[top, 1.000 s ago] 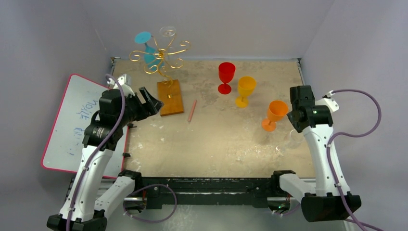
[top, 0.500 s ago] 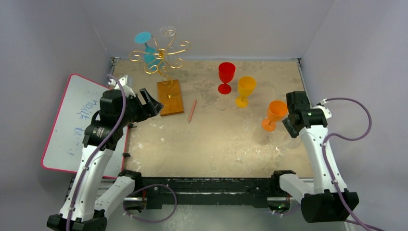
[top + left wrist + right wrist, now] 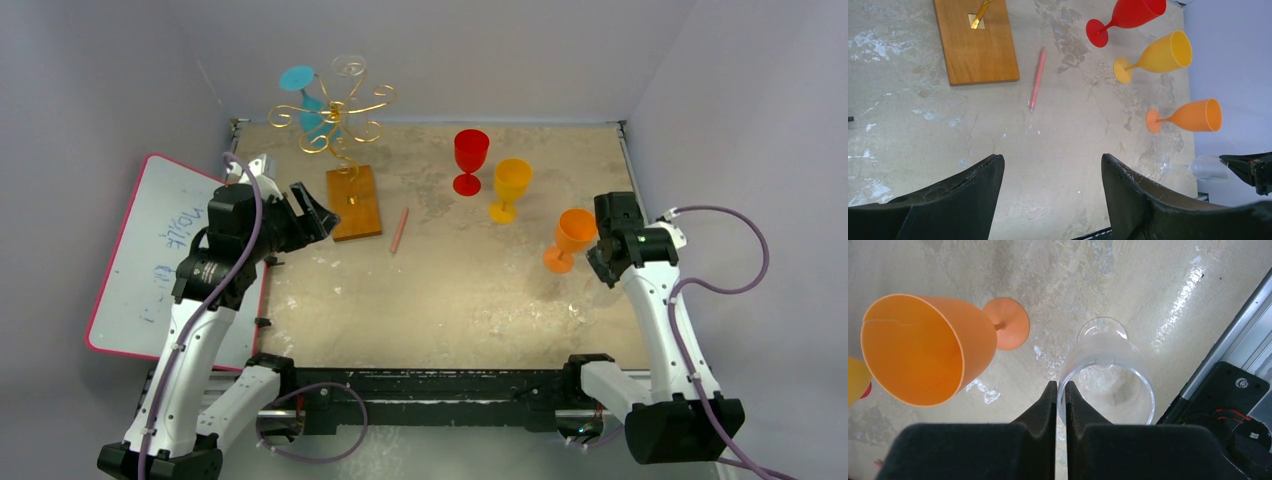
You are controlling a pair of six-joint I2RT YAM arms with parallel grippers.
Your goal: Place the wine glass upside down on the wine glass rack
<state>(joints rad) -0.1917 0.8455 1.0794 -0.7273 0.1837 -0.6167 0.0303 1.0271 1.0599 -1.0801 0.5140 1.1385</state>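
A clear wine glass (image 3: 1108, 370) stands upright at the right of the table, also faint in the top view (image 3: 592, 300). My right gripper (image 3: 1061, 385) is shut on its near rim, one finger inside the bowl and one outside; it also shows in the top view (image 3: 603, 275). The wine glass rack (image 3: 333, 125), a gold wire tree on a wooden base (image 3: 355, 205), stands at the back left with a teal glass (image 3: 300, 85) hanging on it. My left gripper (image 3: 1052, 159) is open and empty, above the table near the base (image 3: 975, 42).
An orange glass (image 3: 923, 347) stands right beside the clear one, to its left. Yellow (image 3: 510, 187) and red (image 3: 470, 158) glasses stand further back. A pink pen (image 3: 399, 230) lies right of the base. A whiteboard (image 3: 160, 250) leans at the left. Walls enclose the table.
My right arm has moved in and down over the clear glass, and its fingers now pinch the rim. The left arm has not moved.
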